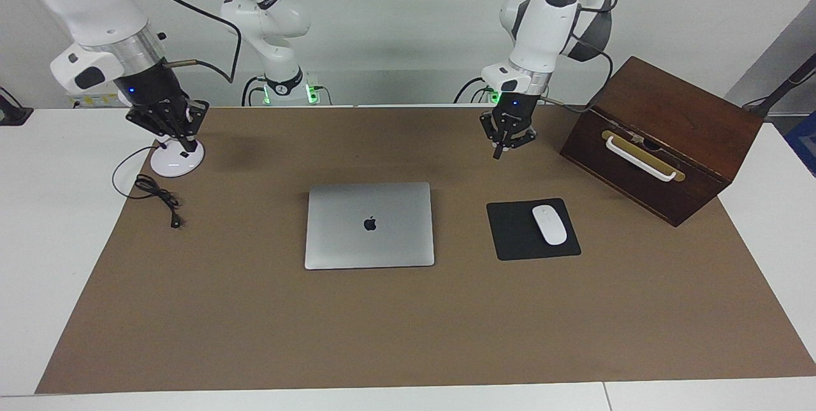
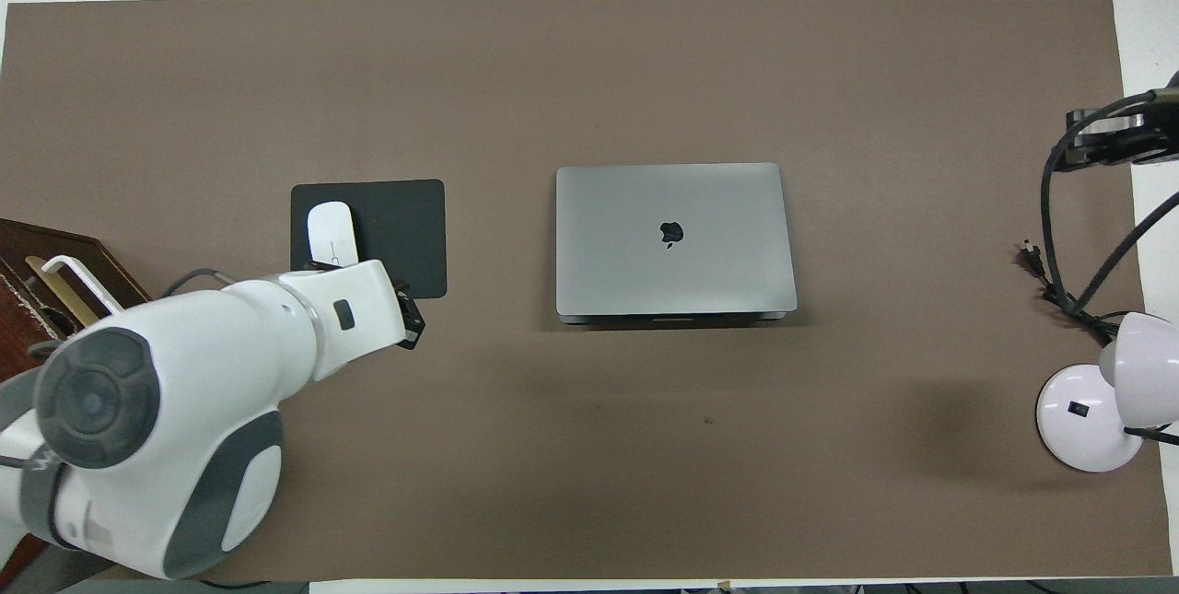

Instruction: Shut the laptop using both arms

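Already the laptop (image 1: 370,225) lies shut and flat on the brown mat at the middle of the tabletop (image 1: 57,232), its lid with the dark apple logo facing up — so the closing itself looks done, and nothing appears left but for the arms to rest.

Neither hand touches the laptop. The left hand (image 1: 505,137) hangs in the air over the mat between the laptop and the wooden box (image 1: 663,137); its fingers point down, look close together and hold nothing. The right hand (image 1: 171,123) is raised over the mat near the white desk lamp (image 1: 177,159) at the right arm's end; whether its fingers are parted cannot be told, though it carries nothing visible.

The box, with its pale handle, is closed — its contents cannot be seen. A white mouse (image 1: 549,224) sits on the black mouse pad (image 1: 516,236) beside the laptop.
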`<action>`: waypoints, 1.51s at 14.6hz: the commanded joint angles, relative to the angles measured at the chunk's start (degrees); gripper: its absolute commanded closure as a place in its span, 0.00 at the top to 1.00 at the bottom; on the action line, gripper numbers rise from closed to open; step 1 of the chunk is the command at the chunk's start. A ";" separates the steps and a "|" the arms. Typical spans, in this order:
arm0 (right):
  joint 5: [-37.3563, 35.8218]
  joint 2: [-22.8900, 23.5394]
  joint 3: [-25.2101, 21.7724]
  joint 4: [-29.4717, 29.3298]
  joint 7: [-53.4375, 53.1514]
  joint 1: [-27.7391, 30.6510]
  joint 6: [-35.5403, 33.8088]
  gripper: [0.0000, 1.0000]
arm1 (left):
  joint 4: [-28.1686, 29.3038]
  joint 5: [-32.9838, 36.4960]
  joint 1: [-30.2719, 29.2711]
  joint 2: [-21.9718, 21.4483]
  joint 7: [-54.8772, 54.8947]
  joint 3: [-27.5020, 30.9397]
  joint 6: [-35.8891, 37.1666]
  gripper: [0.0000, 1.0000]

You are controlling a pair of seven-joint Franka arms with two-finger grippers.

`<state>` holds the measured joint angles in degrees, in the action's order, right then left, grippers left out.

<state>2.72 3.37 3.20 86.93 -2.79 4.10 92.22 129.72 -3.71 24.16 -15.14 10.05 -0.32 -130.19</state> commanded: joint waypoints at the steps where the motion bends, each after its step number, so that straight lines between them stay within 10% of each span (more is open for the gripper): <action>1: -1.49 -6.18 0.49 8.33 -4.06 0.12 1.38 0.00 | -6.39 0.10 -4.19 0.38 1.29 -0.38 9.14 0.31; 2: -1.93 -6.36 -1.42 8.25 -3.80 -1.79 1.12 0.17 | -8.15 0.10 -5.86 0.29 1.20 -0.38 11.34 0.73; 3: -2.45 -6.45 -4.92 8.08 -3.54 -4.42 1.03 0.71 | -9.47 0.10 -7.27 0.29 1.03 -0.38 13.19 1.00; 4: -2.63 -6.36 -5.74 7.99 -3.28 -4.97 1.20 1.00 | -10.61 0.19 -9.28 0.29 0.85 -0.38 14.08 1.00; 22: -4.22 -6.45 -4.87 6.67 4.28 -5.07 7.88 1.00 | -38.74 0.10 -22.93 11.71 -9.15 -0.30 36.32 1.00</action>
<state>-1.37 -2.04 -1.76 92.87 0.31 -1.20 101.04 96.48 -3.68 1.90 -6.36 4.48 -0.15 -98.18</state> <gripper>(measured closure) 0.000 0.000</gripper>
